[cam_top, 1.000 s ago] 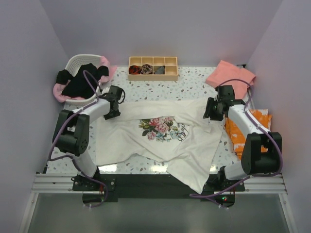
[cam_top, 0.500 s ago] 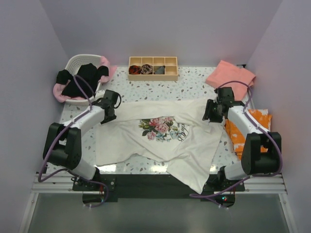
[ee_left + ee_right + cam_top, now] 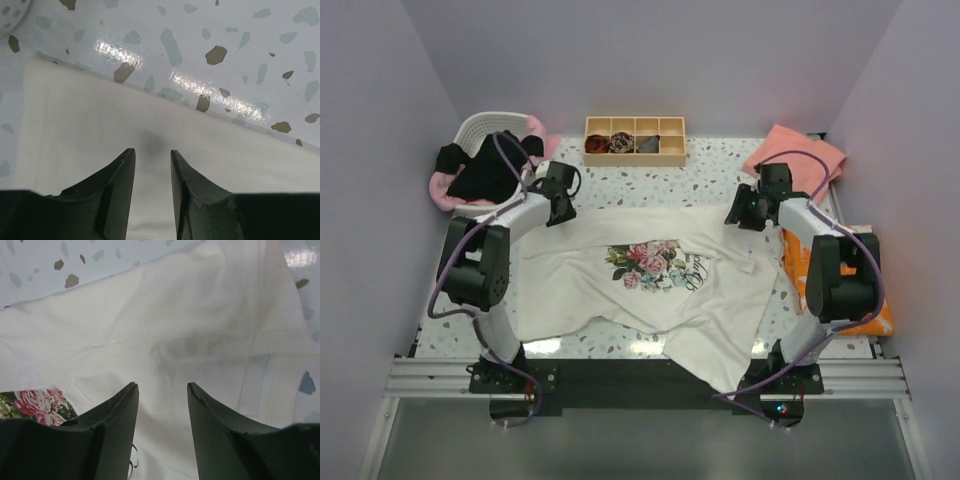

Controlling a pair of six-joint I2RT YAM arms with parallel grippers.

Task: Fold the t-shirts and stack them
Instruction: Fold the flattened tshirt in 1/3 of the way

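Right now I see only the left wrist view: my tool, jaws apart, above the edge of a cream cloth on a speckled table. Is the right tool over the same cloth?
Observer: Yes. The right tool is open above the same large cream-white cloth t-shirt, beside its rose print.
Operator: Does this t-shirt lie flat?
Observer: Not wholly. One lower corner hangs past the near edge of the speckled table, over the dark rail.
Operator: Where are the other t-shirts?
Observer: A black t-shirt and a light pink t-shirt lie in the white plastic basket at far left; a salmon-pink t-shirt lies at far right.
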